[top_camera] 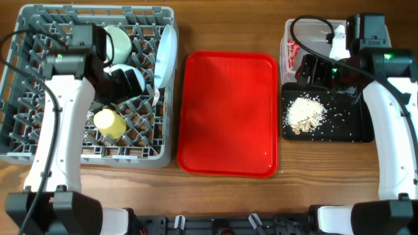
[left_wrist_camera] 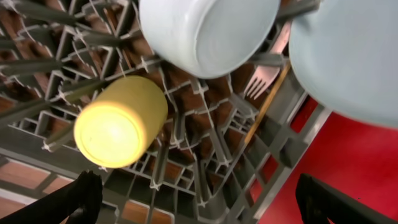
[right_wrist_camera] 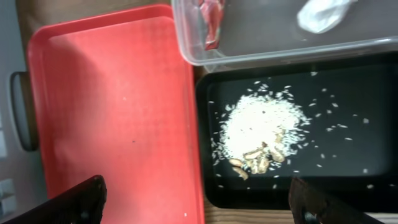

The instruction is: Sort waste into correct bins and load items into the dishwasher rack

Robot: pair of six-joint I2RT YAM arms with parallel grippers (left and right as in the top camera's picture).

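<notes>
Left gripper (top_camera: 124, 83) sits closest to the overhead cam, spread wide and empty, low over the big square grey plastic peg rack (top_camera: 19, 78) at 9 o'clock on the tabletop (top_camera: 228, 26). At 3 o'clock, right gripper (right_wrist_camera: 199, 186), also wide and empty, hovers over the shallow black rectangular tray (top_camera: 353, 124), with the clear plastic tub (right_wrist_camera: 280, 37) at its 12.

My worries: pulling out, the left one could clip the round white plate (top_camera: 165, 55) standing on edge, or the small yellow cup (left_wrist_camera: 118, 121) lying on its side at 6, which I reckon rolls easy. The white plastic fork (left_wrist_camera: 264, 78) could slip through the grid. On the right, a low sweep would scatter the beige crumbs (top_camera: 305, 112) out of the black tray. The small red wrapper (right_wrist_camera: 208, 18) and crumpled white paper scrap (right_wrist_camera: 320, 14) look safe in the tub.
</notes>
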